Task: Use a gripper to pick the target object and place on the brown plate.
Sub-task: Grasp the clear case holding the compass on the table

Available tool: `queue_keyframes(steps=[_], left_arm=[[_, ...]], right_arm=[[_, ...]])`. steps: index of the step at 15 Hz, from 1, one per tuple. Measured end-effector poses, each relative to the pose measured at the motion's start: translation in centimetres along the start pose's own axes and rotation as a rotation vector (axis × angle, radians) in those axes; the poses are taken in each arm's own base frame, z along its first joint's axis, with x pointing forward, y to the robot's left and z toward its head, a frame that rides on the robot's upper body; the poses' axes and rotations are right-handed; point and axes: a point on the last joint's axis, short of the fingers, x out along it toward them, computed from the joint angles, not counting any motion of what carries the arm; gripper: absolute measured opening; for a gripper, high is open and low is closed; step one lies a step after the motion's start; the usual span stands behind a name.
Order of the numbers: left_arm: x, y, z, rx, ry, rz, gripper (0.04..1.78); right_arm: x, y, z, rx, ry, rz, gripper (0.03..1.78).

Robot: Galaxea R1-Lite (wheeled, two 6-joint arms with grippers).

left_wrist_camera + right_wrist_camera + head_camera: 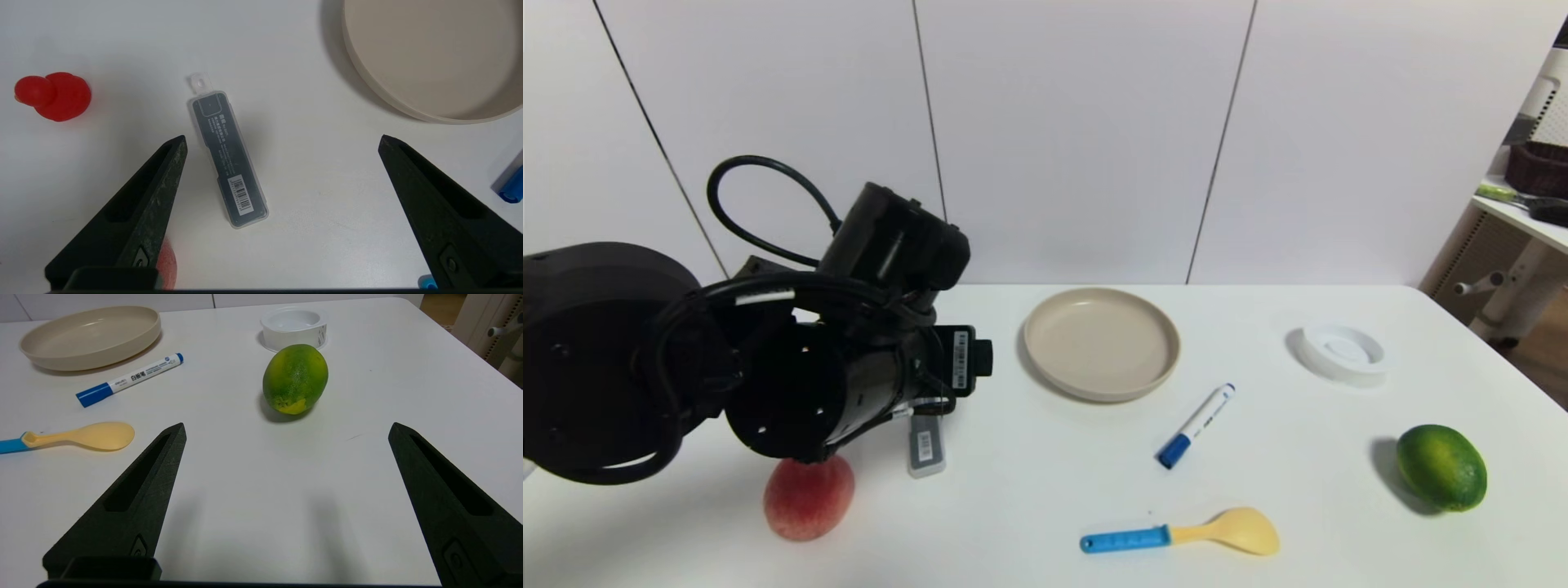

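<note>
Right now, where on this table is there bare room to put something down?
The brown plate is empty. Bare table lies between the marker and the green fruit, and in front of the spoon. It is crowded at the left gripper, open over the grey case near the peach.

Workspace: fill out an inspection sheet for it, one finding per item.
Surface: white table, flat, no spills seen.
Job's things: grey case lies flat on the table, ungripped; brown plate is empty.
Clutter: blue-capped marker, spoon with a blue handle, green citrus fruit, white ring dish, peach, small red toy.
Grippers: left gripper hovers over the case, fingers wide open either side of it, not touching. Right gripper open above bare table near the citrus fruit, holding nothing.
Cables: black cable loops off the left arm, clear of the table.
Surroundings: white panelled wall; shelf with a dark basket at the right.
</note>
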Motion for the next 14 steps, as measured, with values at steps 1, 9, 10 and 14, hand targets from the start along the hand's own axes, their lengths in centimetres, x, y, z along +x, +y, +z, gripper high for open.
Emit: queue_keyframes(steps=[1,9,10,14], left_arm=[[0.4,-0.1,-0.2,-0.016,0.01,0.009,1.69],[3.0,1.7,-0.7,-0.093,0.091,0.213,1.69],[3.3,2.0,-0.6,-0.099,0.093,0.223,1.69],[4.6,2.5,-0.8,-0.119,0.109,0.263,1.69]], right_arm=[[0.0,0.0,0.0,0.0,0.0,0.0,1.71],[0.0,0.0,0.0,0.0,0.0,0.0,1.71],[0.0,0.0,0.0,0.0,0.0,0.0,1.71],[0.0,0.0,0.0,0.0,0.0,0.0,1.71]])
